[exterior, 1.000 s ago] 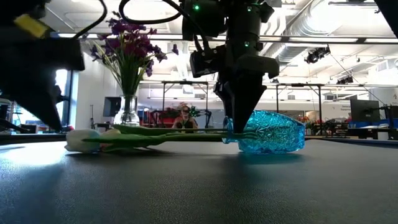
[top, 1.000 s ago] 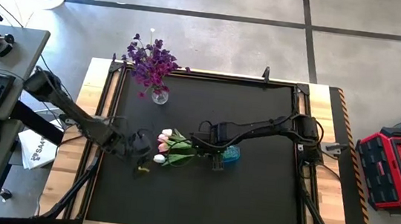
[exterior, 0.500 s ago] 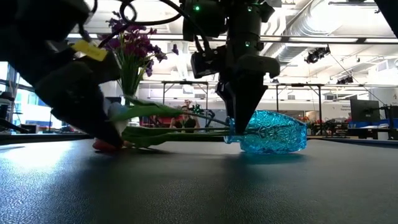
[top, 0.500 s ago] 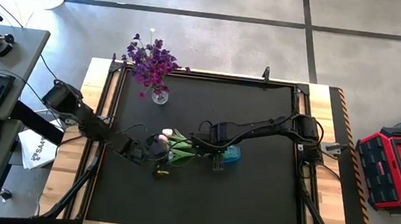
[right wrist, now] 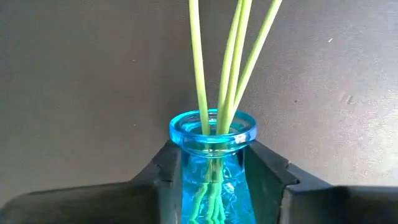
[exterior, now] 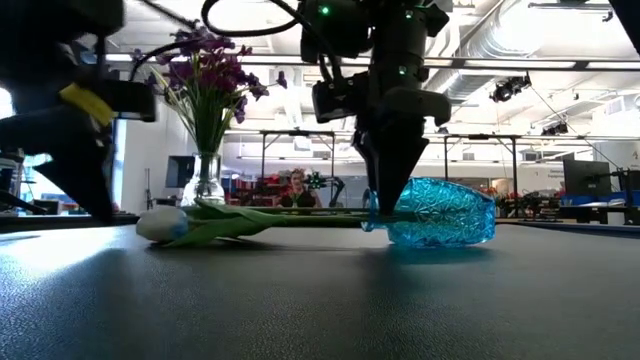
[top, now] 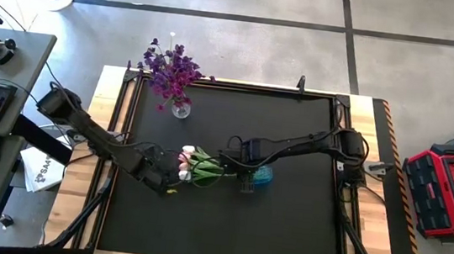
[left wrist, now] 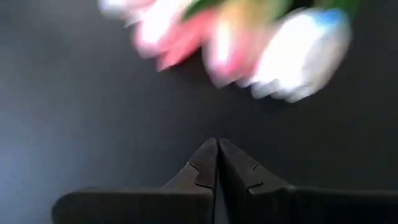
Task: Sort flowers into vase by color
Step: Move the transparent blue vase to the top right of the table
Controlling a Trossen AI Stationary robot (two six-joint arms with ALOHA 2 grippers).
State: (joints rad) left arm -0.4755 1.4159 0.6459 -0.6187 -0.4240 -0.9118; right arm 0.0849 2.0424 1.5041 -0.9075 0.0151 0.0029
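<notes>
Glass vase (right wrist: 212,168), hard, slick, breakable: clamped at neck by right hand (right wrist: 212,180). Tulips (top: 197,165) light, bendy. Left hand (left wrist: 217,163) clenched, empty.

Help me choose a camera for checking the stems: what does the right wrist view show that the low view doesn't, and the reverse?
Only the right wrist view looks at the blue vase's mouth, with four green stems entering it and the right gripper fingers on either side of its neck. Only the low view shows the tulip buds, the purple flowers standing in a clear vase, and the left gripper. Both show the blue vase lying on the black mat.
</notes>
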